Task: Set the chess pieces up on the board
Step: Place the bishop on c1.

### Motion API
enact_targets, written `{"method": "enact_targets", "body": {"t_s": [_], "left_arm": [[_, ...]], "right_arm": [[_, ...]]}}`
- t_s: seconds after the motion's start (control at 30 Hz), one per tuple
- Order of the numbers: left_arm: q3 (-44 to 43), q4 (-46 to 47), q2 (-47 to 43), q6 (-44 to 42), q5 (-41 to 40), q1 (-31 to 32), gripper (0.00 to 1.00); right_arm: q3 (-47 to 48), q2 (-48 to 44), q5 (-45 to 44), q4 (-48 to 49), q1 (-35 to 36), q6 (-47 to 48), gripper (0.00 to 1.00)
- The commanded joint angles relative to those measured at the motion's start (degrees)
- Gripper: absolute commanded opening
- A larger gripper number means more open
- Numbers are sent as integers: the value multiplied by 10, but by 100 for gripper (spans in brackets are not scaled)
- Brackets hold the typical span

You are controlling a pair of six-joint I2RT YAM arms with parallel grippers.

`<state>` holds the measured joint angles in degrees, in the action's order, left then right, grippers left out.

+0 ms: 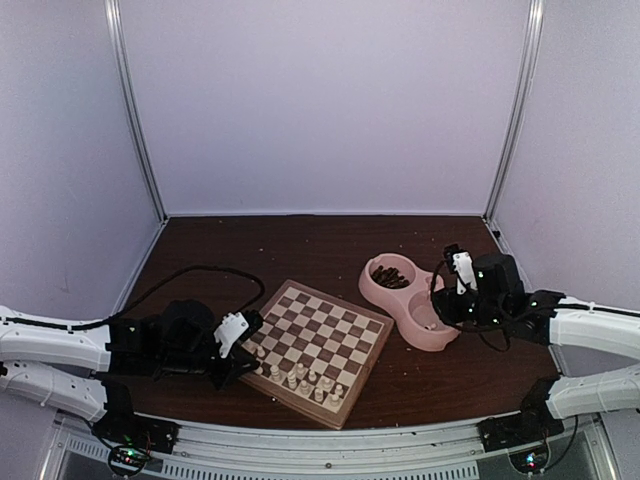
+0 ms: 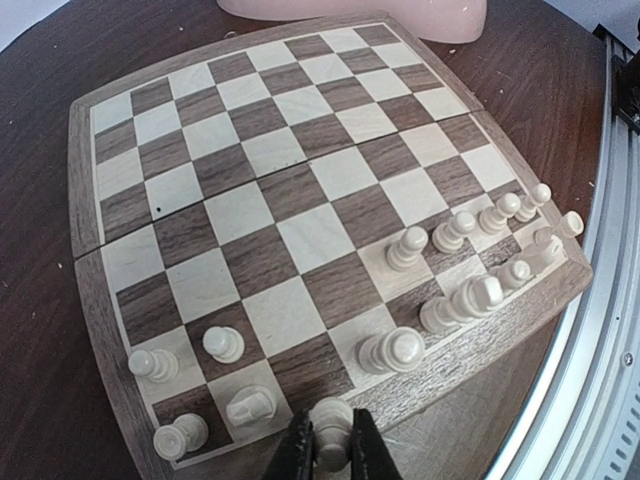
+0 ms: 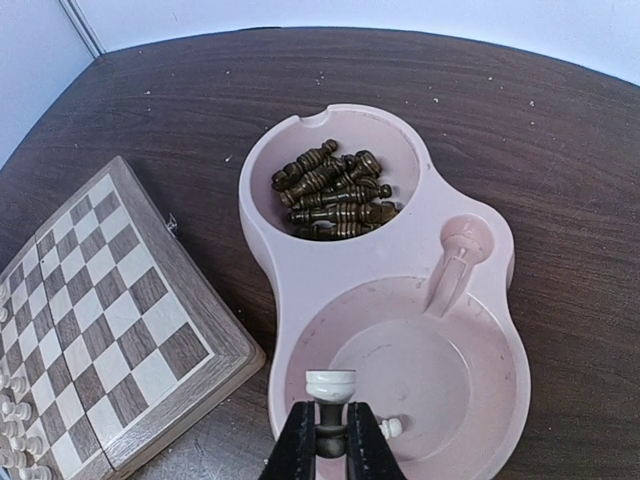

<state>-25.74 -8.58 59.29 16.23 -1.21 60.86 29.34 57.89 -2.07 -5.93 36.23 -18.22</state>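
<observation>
Left gripper [image 2: 330,452] clamped on cream chess piece [image 2: 331,414], board [image 2: 80,160] extending ahead. Right gripper [image 3: 331,446] clamped on second cream piece [image 3: 330,386], pink bowl [image 3: 300,280] large compartment directly beneath.

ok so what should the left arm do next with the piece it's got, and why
Probably lower the left gripper a touch, then open it. It is shut on a pale cream turned chess piece right over the near-edge row of the checked wooden board, in a gap between pieces already standing there, so that square looks like its place. Whether the base already touches the wood cannot be told.
</observation>
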Motion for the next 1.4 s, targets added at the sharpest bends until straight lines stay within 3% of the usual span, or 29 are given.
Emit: {"method": "enact_targets", "body": {"t_s": [0.0,1.37], "left_arm": [[-15,35,1,-10,-2,3,0],[-66,20,109,-16,-15,3,0]], "right_arm": [[19,6,-13,2,-3,3,8],[23,9,-10,0,-3,3,8]]}}
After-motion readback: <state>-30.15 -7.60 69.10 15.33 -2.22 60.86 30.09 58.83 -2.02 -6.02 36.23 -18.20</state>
